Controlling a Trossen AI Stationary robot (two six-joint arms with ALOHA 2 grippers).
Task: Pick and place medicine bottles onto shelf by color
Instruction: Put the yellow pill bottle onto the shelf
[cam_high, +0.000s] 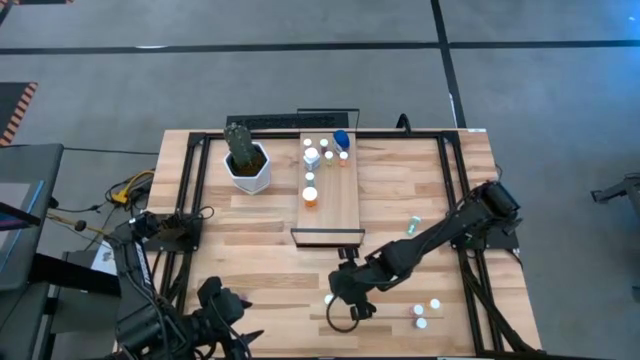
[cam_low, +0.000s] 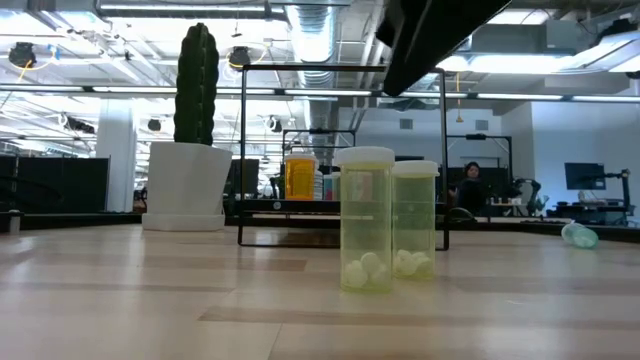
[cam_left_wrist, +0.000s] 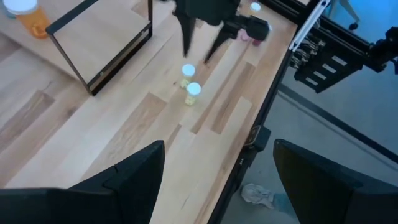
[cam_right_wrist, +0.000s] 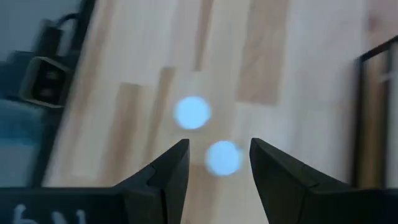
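Note:
Two small yellow-green medicine bottles (cam_low: 367, 220) (cam_low: 415, 222) with white caps stand upright side by side on the table, near its front edge, in front of the shelf (cam_high: 335, 215). My right gripper (cam_right_wrist: 219, 146) hovers open above them, pointing steeply down. In the right wrist view one white cap (cam_right_wrist: 222, 157) shows between its fingertips and the other cap (cam_right_wrist: 191, 113) just beyond. The low view shows the gripper (cam_low: 430, 40) well clear of the caps. My left gripper (cam_left_wrist: 217, 155) waits open at the table's near left corner, with nothing between its fingers.
Several bottles stand on the shelf's far end, among them an orange one (cam_high: 310, 197) and a blue one (cam_high: 341, 139). A white pot with a cactus (cam_high: 247, 165) stands left of the shelf. Three more bottles (cam_high: 427, 310) stand near the front right, and a green one (cam_high: 412, 226) lies right of the shelf.

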